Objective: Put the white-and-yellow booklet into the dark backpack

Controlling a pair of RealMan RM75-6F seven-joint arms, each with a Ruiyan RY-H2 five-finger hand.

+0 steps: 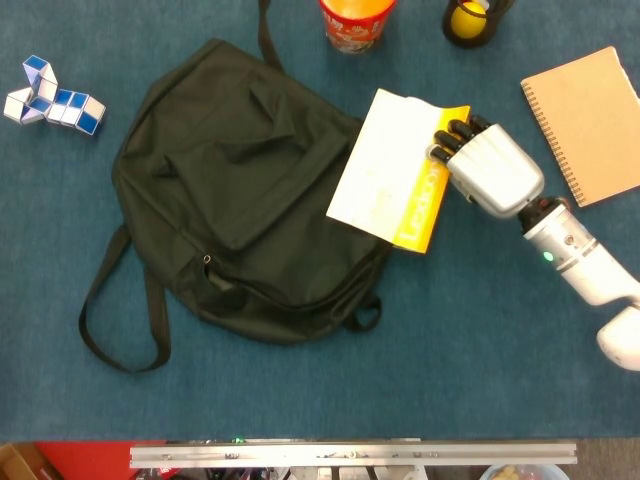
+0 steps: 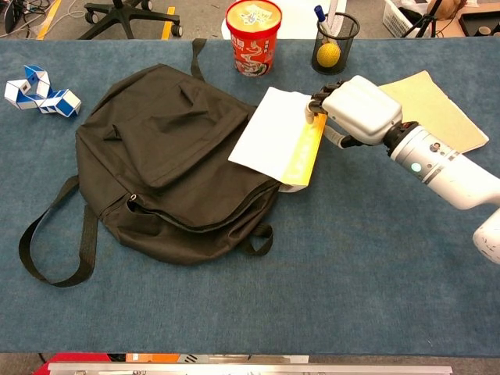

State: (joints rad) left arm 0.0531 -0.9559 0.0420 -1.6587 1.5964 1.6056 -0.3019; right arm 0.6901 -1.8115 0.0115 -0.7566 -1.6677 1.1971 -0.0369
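Note:
The white-and-yellow booklet [image 1: 388,171] [image 2: 275,141] is raised off the blue table and tilted, its left edge over the right side of the dark backpack [image 1: 245,190] [image 2: 168,160]. My right hand [image 1: 482,168] [image 2: 355,109] grips the booklet at its yellow right edge, dark fingers on top. The backpack lies flat at centre left, and a zipper along its lower right side is partly open. My left hand shows in neither view.
A tan spiral notebook [image 1: 590,120] [image 2: 433,105] lies at the right. A red cup [image 1: 355,20] [image 2: 253,35] and a mesh pen holder [image 2: 334,43] stand at the back. A blue-and-white snake puzzle [image 1: 50,97] [image 2: 39,90] lies far left. Backpack straps [image 1: 120,320] trail toward the front left.

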